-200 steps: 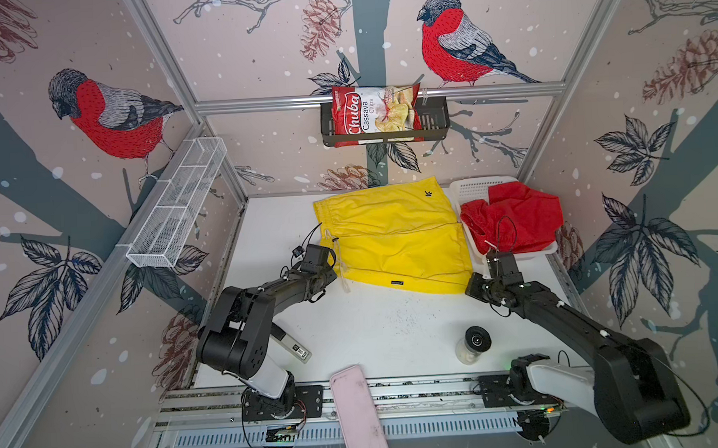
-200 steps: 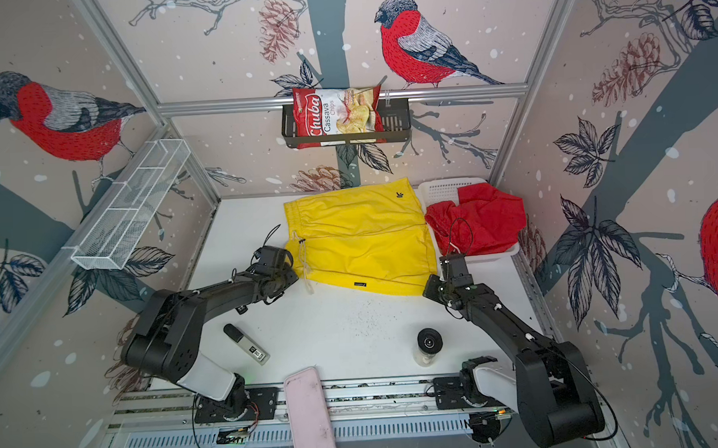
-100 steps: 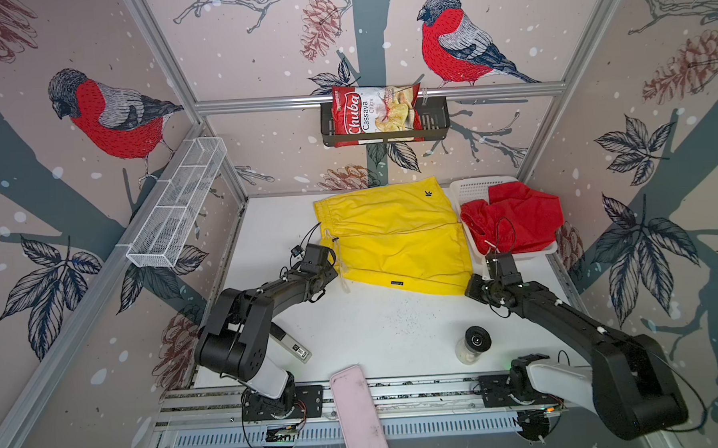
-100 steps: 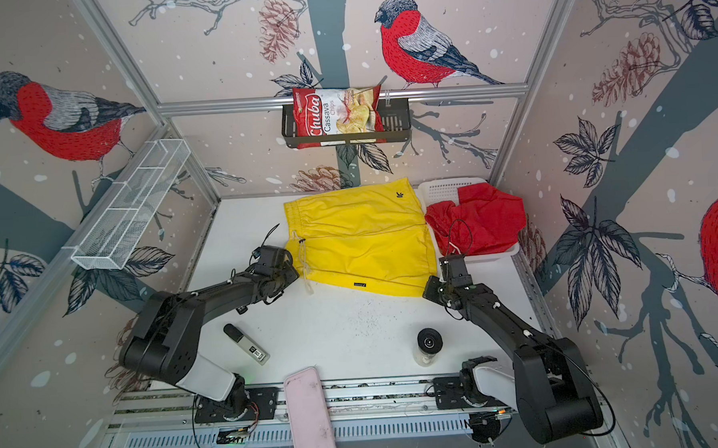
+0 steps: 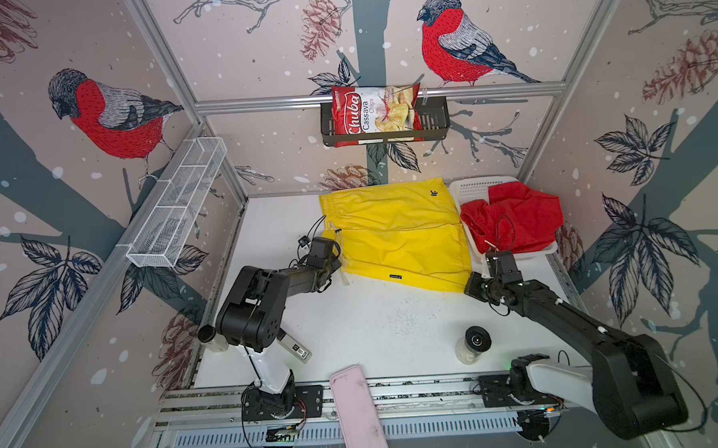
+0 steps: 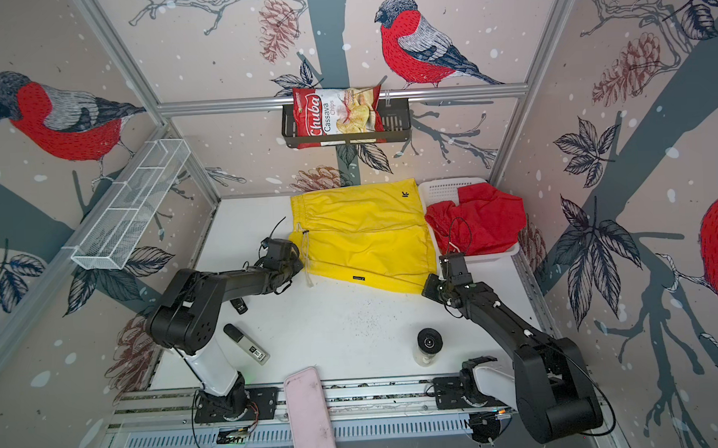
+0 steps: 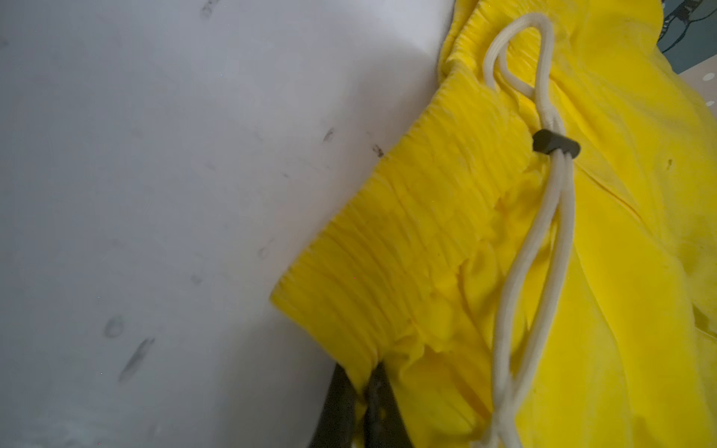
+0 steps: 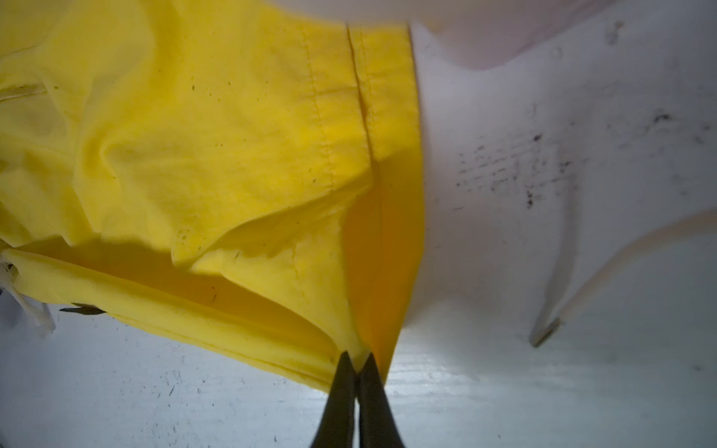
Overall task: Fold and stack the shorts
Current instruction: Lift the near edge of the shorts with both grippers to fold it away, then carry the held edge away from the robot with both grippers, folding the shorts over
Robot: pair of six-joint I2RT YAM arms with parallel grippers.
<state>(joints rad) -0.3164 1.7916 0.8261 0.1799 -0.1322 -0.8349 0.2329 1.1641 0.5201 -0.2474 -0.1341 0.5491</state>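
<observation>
Now the left jaws, which stood apart beside the cloth a moment ago, are pinched together on the ribbed waistband corner of the yellow shorts [image 7: 426, 252], just beside the white drawstring [image 7: 561, 170]; the right jaws are clamped on the hem corner, as they were before. In both top views the yellow shorts lie spread on the white counter [image 5: 374, 324] at the centre of the frame, with the two grips at their lower left and lower right corners. The red shorts [image 5: 515, 218] sit crumpled in the white basket [image 5: 472, 187] at the right, untouched. With both lower corners held, I judge the fold toward the upper edge can begin.
</observation>
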